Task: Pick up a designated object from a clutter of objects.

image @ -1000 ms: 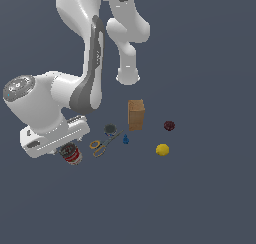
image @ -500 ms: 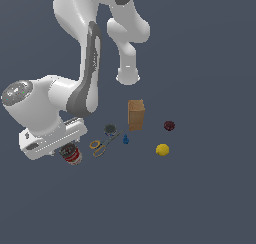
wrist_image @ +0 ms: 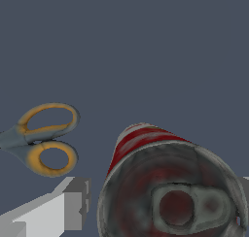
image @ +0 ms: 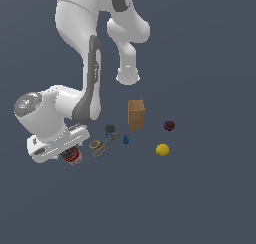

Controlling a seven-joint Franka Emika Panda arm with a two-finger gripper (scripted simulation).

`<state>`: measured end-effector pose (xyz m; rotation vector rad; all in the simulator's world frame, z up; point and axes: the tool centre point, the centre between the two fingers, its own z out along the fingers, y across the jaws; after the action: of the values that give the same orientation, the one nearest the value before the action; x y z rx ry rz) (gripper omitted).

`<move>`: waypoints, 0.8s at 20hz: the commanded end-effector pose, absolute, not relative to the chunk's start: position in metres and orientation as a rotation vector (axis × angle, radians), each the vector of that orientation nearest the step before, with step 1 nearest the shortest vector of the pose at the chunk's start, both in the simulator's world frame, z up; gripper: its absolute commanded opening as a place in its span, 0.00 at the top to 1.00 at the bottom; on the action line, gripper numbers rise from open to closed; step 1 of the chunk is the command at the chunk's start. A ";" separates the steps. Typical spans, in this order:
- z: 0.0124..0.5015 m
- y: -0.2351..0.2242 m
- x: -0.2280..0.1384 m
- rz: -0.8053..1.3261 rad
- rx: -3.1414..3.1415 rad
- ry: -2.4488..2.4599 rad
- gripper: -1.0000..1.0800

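In the exterior view the arm's gripper hides only part of the red-white can (image: 73, 157) at the clutter's left end. The wrist view shows its dark top (wrist_image: 180, 202), cut off below, between the jaws; whether they pinch it I cannot tell. One pair of scissors (image: 102, 145), one brown box (image: 136, 114), one lemon (image: 162, 149), one ball (image: 169, 125).
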<state>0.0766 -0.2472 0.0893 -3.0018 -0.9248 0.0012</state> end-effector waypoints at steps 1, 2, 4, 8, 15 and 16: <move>0.080 -0.247 0.077 0.000 -3.002 -0.926 0.04; 0.078 -0.247 0.077 0.000 -3.002 -0.926 0.04; 0.077 -0.248 0.077 0.000 -3.002 -0.926 0.04; 0.077 -0.248 0.078 0.000 -3.002 -0.926 1.00; 0.077 -0.248 0.078 0.000 -3.002 -0.926 1.00; 0.077 -0.248 0.078 0.000 -3.002 -0.926 1.00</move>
<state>0.0776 -0.2482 0.0772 -3.0018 -0.9256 0.0011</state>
